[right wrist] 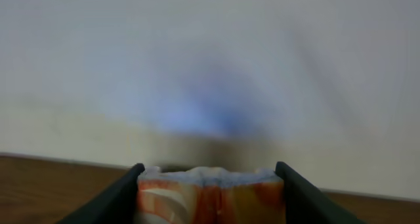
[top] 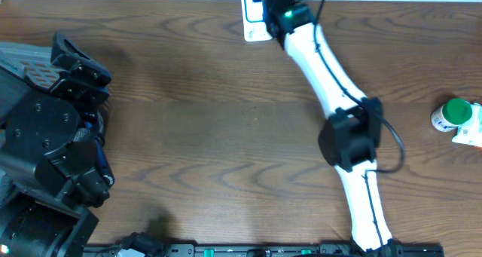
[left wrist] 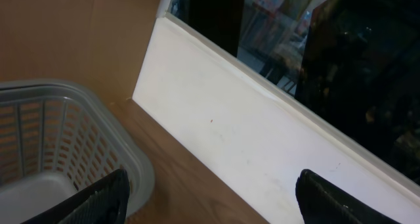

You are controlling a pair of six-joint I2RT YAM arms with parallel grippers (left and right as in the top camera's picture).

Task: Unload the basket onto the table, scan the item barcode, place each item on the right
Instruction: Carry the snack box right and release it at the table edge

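Wooden worktop [top: 211,114], white wall [right wrist: 210,66] behind. Right gripper [right wrist: 210,175] is clamping the orange-and-white packet [right wrist: 210,196] at the worktop's far edge. Left gripper [left wrist: 210,191] is sitting wide open by the grey basket [left wrist: 65,119] at the left edge, with the green-capped bottle [top: 454,114] at the right edge.

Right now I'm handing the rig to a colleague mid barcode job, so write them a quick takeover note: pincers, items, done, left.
Left pincer: open, empty, beside the grey plastic basket.
Right pincer: out at the far edge of the table, closed on the sides of an orange-and-white pack. Can't tell if it is lifted.
Green-capped bottle: near the table's right edge, clear of both arms.
Done: pack gripped.
Left: show its barcode to a scanner. A white scanner is partly visible at the table's far edge; no barcode is visible in any view.
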